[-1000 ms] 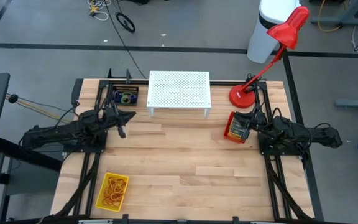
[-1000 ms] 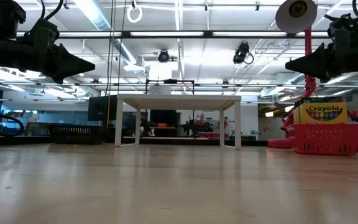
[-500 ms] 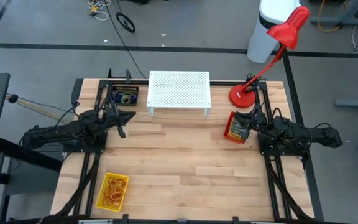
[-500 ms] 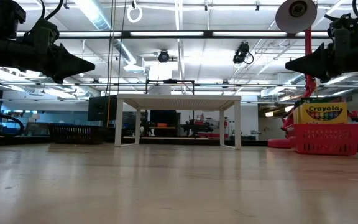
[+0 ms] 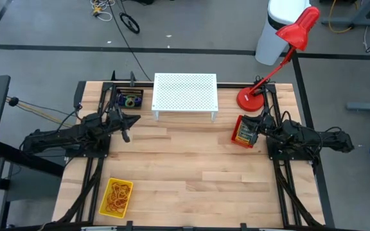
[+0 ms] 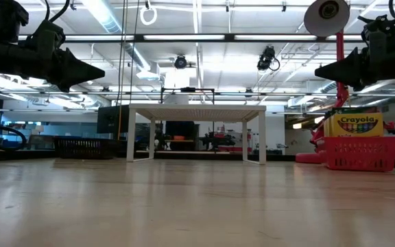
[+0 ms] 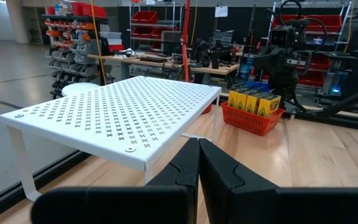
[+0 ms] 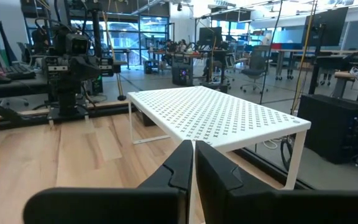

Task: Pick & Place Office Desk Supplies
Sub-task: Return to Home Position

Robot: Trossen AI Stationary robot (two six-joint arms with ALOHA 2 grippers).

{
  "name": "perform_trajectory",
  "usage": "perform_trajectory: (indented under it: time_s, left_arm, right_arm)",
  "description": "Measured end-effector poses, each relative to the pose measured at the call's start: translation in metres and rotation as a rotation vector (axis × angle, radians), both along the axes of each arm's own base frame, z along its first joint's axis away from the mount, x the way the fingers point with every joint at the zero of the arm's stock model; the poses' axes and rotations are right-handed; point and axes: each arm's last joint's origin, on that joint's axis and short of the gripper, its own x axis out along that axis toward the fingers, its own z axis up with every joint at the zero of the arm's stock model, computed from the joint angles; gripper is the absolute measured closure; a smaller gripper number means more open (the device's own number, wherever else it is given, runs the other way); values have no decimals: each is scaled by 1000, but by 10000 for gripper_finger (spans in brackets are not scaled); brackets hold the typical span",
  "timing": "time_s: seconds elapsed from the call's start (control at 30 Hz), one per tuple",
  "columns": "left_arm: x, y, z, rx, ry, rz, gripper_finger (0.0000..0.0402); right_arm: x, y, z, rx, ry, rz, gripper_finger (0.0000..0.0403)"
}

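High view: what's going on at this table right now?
Nothing is being handled. Both arms hover at the sides of the table, left gripper and right gripper shut and empty. Crayon boxes sit in the red bin, rubber bands in the yellow bin, coloured loops in the black bin.

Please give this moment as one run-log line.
left gripper: shut, empty, raised | right gripper: shut, empty, raised | crayon boxes: in red bin | rubber bands: in yellow bin
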Motion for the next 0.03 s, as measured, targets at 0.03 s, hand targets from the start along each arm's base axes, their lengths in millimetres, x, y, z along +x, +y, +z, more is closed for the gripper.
perform_trajectory:
  time_s: [0.03]
  left_arm:
    - [0, 0, 0, 0, 0, 0, 388]
  right_arm:
    - [0, 0, 0, 0, 0, 0, 375]
